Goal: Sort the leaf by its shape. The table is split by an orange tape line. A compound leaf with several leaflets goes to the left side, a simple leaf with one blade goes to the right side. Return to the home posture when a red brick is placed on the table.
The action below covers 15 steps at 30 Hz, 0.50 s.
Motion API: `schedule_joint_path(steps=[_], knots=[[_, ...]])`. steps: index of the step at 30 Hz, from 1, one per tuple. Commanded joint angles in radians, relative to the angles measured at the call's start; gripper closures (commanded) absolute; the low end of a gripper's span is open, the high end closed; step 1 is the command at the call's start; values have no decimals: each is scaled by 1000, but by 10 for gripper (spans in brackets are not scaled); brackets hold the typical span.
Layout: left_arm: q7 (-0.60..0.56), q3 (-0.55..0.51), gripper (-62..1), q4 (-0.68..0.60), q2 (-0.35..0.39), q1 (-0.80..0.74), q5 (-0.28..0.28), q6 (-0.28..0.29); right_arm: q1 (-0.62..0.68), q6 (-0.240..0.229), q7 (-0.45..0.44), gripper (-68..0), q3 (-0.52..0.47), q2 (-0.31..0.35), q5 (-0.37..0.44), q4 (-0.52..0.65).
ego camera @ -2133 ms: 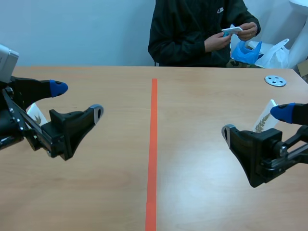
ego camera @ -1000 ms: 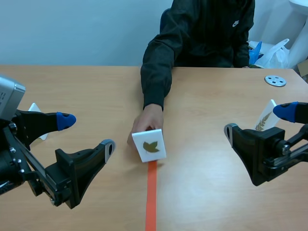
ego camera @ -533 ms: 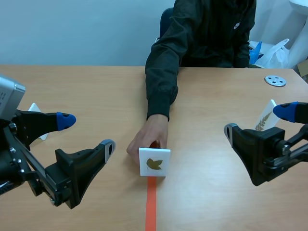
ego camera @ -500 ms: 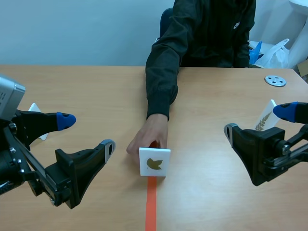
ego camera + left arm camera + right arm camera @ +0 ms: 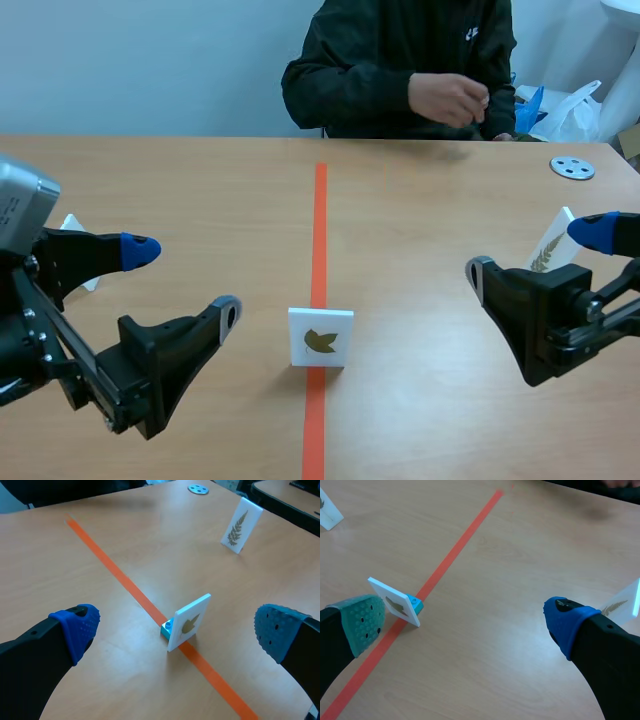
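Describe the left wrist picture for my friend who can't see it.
A white leaf card with a small blue brick at its base stands upright on the orange tape line, ahead of the open left gripper. Farther off, beside the line, stands a fern card on the wooden table.

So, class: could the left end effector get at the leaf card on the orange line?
Probably yes: the left end effector is open, only bare table separates it from the leaf card; the person's hand is far off.
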<state>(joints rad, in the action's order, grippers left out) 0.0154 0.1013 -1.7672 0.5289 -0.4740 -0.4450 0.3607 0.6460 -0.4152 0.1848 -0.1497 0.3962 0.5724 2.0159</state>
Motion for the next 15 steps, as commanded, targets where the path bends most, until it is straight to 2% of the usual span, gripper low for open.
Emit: schedule_joint_path(steps=[1, 5, 10, 15], knots=[[-16, -12, -623, -7, -2, 12, 3, 2, -12, 2, -15, -679, -8, 9, 11, 8], [-18, -11, -623, 0, -2, 30, 68, 45, -12, 2, -15, -679, -8, 9, 11, 8], [-19, -9, -623, 2, -2, 57, 115, 110, -12, 3, -15, -679, -8, 9, 11, 8], [-21, 23, -623, 35, 3, 105, 153, 138, -13, 3, -15, -679, -8, 9, 11, 8]])
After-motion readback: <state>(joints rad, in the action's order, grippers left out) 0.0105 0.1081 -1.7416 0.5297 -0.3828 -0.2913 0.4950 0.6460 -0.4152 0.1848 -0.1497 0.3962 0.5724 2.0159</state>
